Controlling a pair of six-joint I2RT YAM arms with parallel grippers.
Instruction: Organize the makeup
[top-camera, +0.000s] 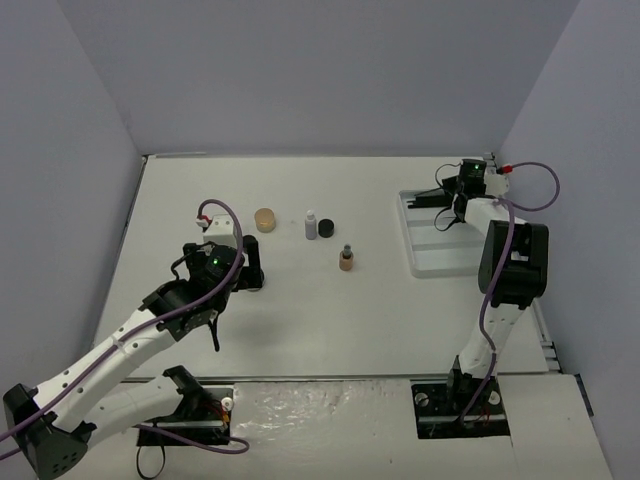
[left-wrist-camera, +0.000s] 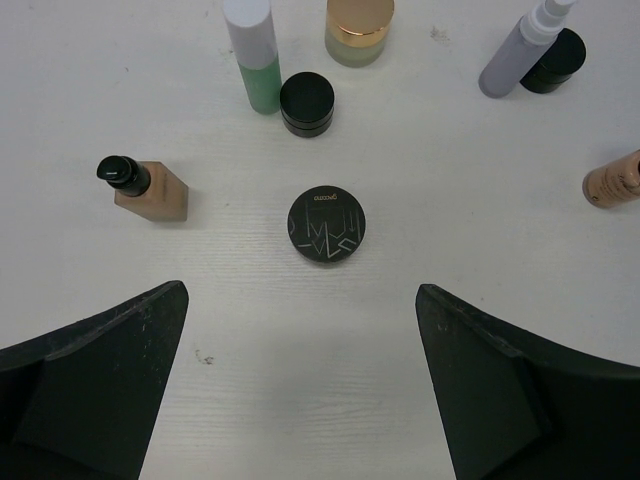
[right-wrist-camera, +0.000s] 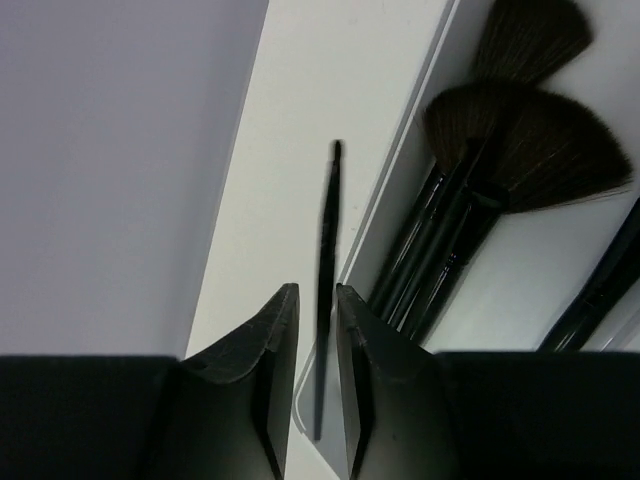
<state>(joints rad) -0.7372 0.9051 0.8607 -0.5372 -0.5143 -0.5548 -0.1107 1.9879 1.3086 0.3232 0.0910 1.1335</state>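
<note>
The white table carries a white tray on its right side. Toward the middle stand a tan jar, a clear-grey bottle, a black jar and a tan bottle, near one another.

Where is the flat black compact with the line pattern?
Left wrist view, centre: the compact sits just below a black jar and right of a tan bottle.

The top external camera sits high behind the arm bases and looks down over the whole bench. The left wrist camera faces nearly straight down from fairly close, with the left fingers filling its lower corners. The tan jar and clear-grey bottle it sees also appear overhead. The right wrist camera hangs very near the white tray, looking past the right fingers along its rim at brushes.
</note>
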